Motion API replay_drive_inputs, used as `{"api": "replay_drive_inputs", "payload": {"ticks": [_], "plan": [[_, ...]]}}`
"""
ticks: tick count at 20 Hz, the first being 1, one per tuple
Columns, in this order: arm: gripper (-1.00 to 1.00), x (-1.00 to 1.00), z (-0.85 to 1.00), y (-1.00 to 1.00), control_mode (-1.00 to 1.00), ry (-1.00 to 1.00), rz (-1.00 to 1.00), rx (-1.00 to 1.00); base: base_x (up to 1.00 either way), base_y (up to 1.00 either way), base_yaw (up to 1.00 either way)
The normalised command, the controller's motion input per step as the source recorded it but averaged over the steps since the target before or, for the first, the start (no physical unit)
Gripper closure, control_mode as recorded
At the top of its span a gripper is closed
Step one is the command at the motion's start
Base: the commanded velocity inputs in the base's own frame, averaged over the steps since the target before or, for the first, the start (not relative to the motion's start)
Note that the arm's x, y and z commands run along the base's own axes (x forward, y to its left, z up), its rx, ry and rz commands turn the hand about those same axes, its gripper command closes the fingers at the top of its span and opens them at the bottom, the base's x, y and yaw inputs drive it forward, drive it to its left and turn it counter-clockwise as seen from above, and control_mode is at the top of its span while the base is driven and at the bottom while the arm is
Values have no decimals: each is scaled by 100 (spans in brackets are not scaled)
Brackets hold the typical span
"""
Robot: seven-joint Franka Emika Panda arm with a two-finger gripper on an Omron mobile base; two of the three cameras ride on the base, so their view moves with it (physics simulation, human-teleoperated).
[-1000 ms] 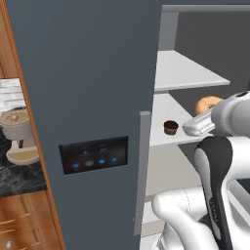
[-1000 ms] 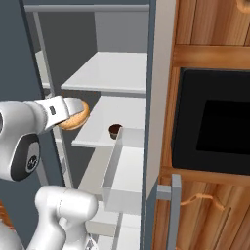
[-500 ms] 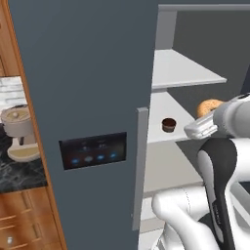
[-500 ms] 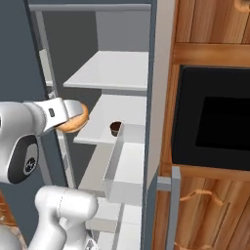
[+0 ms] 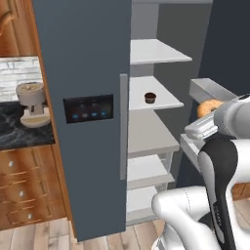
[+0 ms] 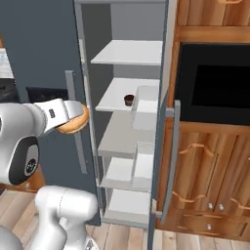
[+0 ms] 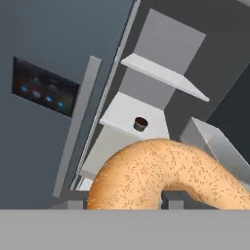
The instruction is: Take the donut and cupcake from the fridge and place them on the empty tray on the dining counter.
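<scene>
My gripper (image 7: 124, 200) is closed on the donut (image 7: 166, 176), a golden-brown speckled ring that arches between my fingertips (image 7: 172, 199) and hides most of them in the hand view. In the left base view the donut (image 5: 209, 107) sits at the end of my arm, out in front of the fridge (image 5: 83, 58) and level with its middle shelves; in the right base view the donut (image 6: 73, 119) hangs just before the fridge's closed left door.

Beyond it, the fridge's right door stands open, its grey handle (image 6: 171, 151) toward me. The closed door carries the black panel (image 5: 89, 108) with blue lights.

Farther in, the cupcake (image 5: 150, 98) stands upright on the fridge's second white shelf (image 5: 163, 95) from the top, near the shelf's middle, well apart from the donut.

Left of the fridge, a coffee machine (image 5: 30, 102) rests on a dark worktop (image 5: 19, 129).
</scene>
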Motion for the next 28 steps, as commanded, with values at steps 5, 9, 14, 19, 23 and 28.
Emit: {"api": "replay_drive_inputs", "payload": {"ticks": [5,9,14,19,23,28], "plan": [[100,0,0,0,100,0,0,0,-100,17,-6],[100,0,0,0,100,0,0,0,-100,0,-20],[100,0,0,0,100,0,0,0,-96,0,-16],[100,0,0,0,100,0,0,0,-60,0,-30],[100,0,0,0,100,0,0,0,-69,15,-49],[100,0,0,0,100,0,0,0,-67,26,-60]]}}
